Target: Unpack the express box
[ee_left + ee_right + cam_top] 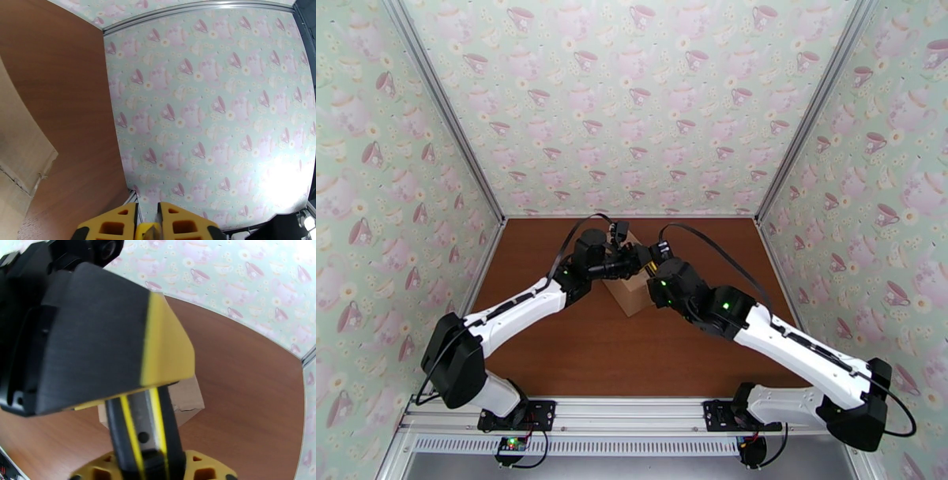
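The express box [630,297], a plain brown carton, stands on the wooden table in the middle of the top view. Both arms meet just above it. It also lies at the left edge of the left wrist view as the express box [15,165], a torn flap edge showing. A black-and-yellow box cutter [142,425] runs up from my right gripper [148,463], which is shut on its handle. Its upper end sits under the yellow-faced finger [166,350] of my left gripper [148,227], shut on the same cutter [149,233]. Behind the cutter is a corner of the box [189,398].
Teacup-patterned walls [632,103] close in the table on three sides, with aluminium posts in the back corners. Bare brown tabletop [577,355] lies around the box. A mounting rail [632,414] carries both arm bases at the near edge.
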